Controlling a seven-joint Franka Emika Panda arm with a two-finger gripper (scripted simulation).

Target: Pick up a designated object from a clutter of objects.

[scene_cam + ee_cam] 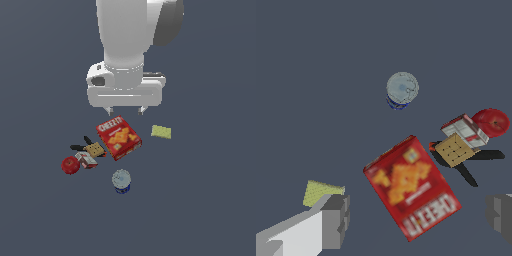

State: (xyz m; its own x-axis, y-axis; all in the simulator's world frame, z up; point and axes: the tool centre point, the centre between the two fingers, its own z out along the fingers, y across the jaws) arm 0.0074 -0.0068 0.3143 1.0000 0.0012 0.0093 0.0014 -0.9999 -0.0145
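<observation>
The small tan block (93, 148) with a pale speckled face lies on the black pronged item (80, 146), just to the exterior view's left of the red Cheez-It box (118, 137). It also shows in the wrist view (454, 150), beside the box (412, 187). My gripper (124, 110) hangs open and empty above the far end of the box, apart from the block. Both fingers (336, 221) frame the box in the wrist view.
A small red-and-white box (86, 160) and a red round item (70, 165) lie at the exterior view's left. A blue-white can (121, 181) stands near the front. A yellow-green pad (161, 132) lies at the right. All rest on a dark grey floor.
</observation>
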